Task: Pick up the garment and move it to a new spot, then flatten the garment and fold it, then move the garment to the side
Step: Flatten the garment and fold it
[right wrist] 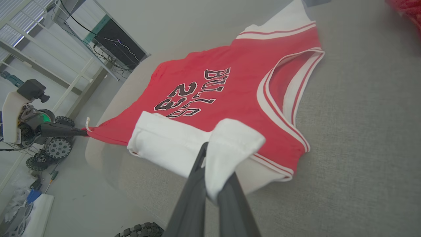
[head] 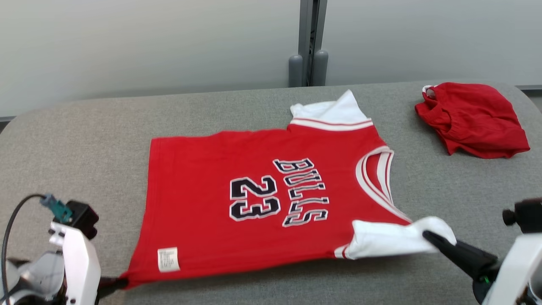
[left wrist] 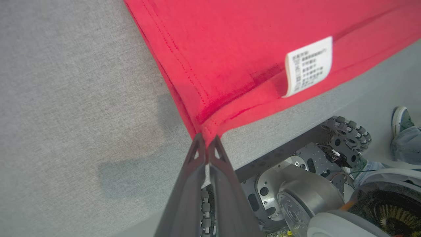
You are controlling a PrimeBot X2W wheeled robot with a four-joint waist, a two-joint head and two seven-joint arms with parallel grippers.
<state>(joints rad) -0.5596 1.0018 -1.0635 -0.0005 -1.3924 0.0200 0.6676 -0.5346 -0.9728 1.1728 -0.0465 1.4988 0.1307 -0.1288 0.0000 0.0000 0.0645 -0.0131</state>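
The shirt (head: 203, 169) is gripped at its hem corner by the closed left tool (left wrist: 207, 138), and at its white sleeve (head: 389, 239) by the closed right tool (head: 428, 235).

Head camera high above the table (head: 84, 127); wrist cameras low and close, all on one jersey (head: 254, 190).

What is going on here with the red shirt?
The robot holds a red Bulls jersey spread on the grey table. Its left gripper is shut on a hem corner, its right gripper on a white sleeve. The jersey lies mostly flat, not yet folded. Another red garment sits bunched at the far right.
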